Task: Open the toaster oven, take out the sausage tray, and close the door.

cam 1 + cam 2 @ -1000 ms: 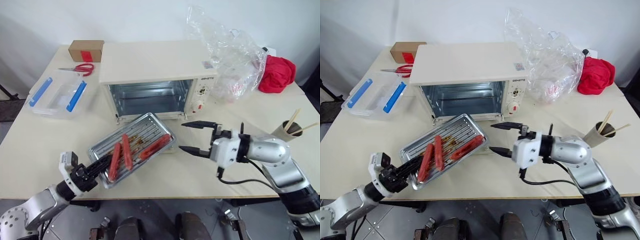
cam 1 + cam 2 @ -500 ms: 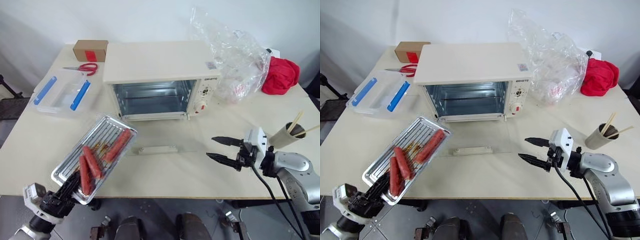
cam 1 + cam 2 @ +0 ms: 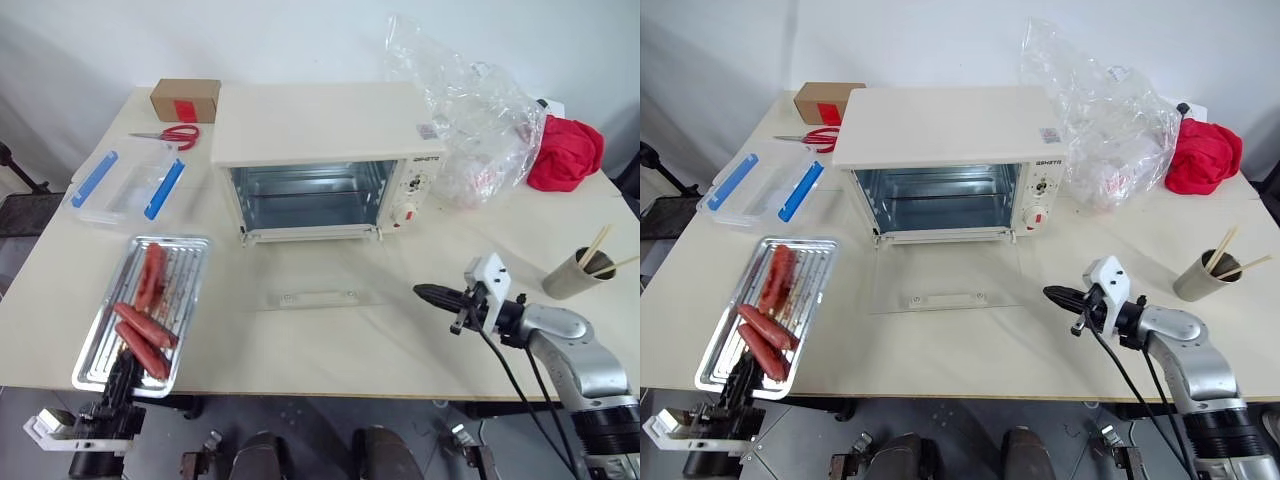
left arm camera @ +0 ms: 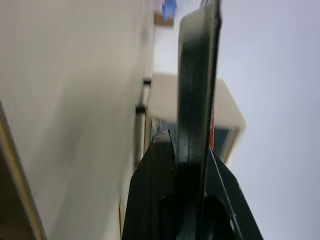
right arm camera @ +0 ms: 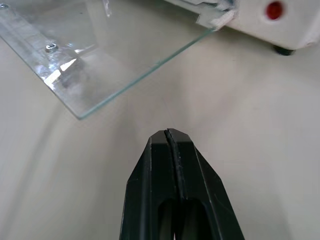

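Note:
The cream-white toaster oven [image 3: 320, 130] stands mid-table with its cavity empty. Its glass door [image 3: 312, 280] is folded down flat on the table, the handle bar [image 3: 315, 297] at the near end. The shiny sausage tray [image 3: 185, 285], with three red sausages [image 3: 140, 325] on its rack, lies level at the table's left front. My left gripper [image 3: 120, 372] is shut on the tray's near rim at the table edge. My right gripper [image 3: 432, 293] is shut and empty, low over the table just right of the open door [image 5: 100, 55].
A clear plastic box with blue clips [image 3: 125, 185] sits behind the tray, with red scissors [image 3: 170, 133] and a cardboard box [image 3: 185, 98] farther back. A crumpled plastic bag [image 3: 470, 100], a red cloth [image 3: 570, 150] and a cup of chopsticks [image 3: 578, 272] stand on the right.
My left gripper swung the tray from in front of the oven to the table's left front and levelled it. My right gripper moved right and down and closed.

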`<action>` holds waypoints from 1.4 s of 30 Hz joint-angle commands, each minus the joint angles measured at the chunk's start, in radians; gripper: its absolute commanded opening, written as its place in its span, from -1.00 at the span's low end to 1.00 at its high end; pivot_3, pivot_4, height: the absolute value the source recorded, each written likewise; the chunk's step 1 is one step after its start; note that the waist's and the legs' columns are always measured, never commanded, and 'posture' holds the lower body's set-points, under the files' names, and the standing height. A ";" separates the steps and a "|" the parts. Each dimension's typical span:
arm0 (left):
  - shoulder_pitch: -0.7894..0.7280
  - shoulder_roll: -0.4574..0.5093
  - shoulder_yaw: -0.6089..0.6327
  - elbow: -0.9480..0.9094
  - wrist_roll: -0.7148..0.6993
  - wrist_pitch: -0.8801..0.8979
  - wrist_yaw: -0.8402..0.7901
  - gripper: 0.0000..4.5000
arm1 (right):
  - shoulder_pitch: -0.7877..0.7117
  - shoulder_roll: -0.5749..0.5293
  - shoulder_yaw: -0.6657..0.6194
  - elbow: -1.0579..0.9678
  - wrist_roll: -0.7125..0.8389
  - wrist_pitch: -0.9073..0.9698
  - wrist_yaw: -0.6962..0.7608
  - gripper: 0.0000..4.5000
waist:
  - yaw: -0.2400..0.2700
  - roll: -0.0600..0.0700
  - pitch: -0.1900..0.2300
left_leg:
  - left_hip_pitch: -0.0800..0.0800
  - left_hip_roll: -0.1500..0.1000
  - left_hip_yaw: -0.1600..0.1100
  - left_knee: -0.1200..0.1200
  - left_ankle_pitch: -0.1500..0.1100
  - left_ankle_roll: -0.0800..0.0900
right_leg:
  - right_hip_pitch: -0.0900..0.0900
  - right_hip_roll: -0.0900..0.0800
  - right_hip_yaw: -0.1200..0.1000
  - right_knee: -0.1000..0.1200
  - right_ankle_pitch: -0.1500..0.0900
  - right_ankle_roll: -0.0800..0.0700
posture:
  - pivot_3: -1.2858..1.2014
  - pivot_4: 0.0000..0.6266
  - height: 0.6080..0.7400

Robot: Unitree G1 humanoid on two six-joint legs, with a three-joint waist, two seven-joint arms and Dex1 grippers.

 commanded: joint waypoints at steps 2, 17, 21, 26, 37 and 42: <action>-0.044 0.019 0.054 -0.034 -0.015 -0.028 0.043 -1.00 | -0.023 0.037 0.013 -0.005 -0.006 -0.010 0.018 -0.99 | -0.001 0.000 0.000 | 0.000 0.000 0.000 0.000 0.000 0.001 | 0.000 0.000 0.000 0.000 0.000 0.001 | 0.03 -0.52 1.00; -0.135 0.053 0.109 -0.009 -0.015 0.001 0.140 -1.00 | -0.093 0.128 -0.069 -0.093 0.122 -0.068 0.141 -0.99 | 0.000 0.000 0.000 | -0.001 0.000 0.001 0.000 0.000 0.001 | -0.001 0.001 0.000 0.000 0.001 0.001 | 0.03 -0.52 1.00; -0.139 0.053 0.113 -0.015 -0.015 0.008 0.139 -1.00 | -0.122 0.163 -0.123 -0.150 0.195 -0.036 0.066 -0.99 | -0.001 -0.001 0.000 | -0.001 0.001 0.000 0.000 0.000 0.000 | -0.001 0.001 0.000 0.000 0.001 0.001 | 0.03 -0.52 1.00; -0.131 0.049 0.096 -0.029 -0.015 0.024 0.130 -1.00 | -0.167 0.232 -0.175 -0.195 0.280 0.022 -0.056 -0.99 | -0.002 -0.001 0.000 | -0.001 0.002 0.001 -0.001 0.000 0.000 | -0.001 0.002 0.000 0.000 0.001 0.001 | 0.03 -0.52 1.00; -0.013 0.184 0.005 -0.018 -0.015 0.162 0.009 -1.00 | -0.120 0.129 -0.143 -0.198 0.085 -0.145 -0.021 -0.92 | -0.001 -0.001 0.000 | -0.001 0.000 0.001 -0.002 0.000 0.000 | -0.002 0.001 0.000 -0.001 0.001 0.001 | 0.03 -0.52 1.00; 0.064 0.411 -0.136 0.049 -0.015 0.313 -0.097 -1.00 | 0.047 -0.004 -0.139 -0.303 0.087 -0.246 0.183 -0.31 | -0.001 0.000 0.000 | -0.001 0.000 0.001 -0.006 0.000 0.000 | -0.002 0.002 0.000 -0.004 0.000 0.001 | 0.03 -0.52 1.00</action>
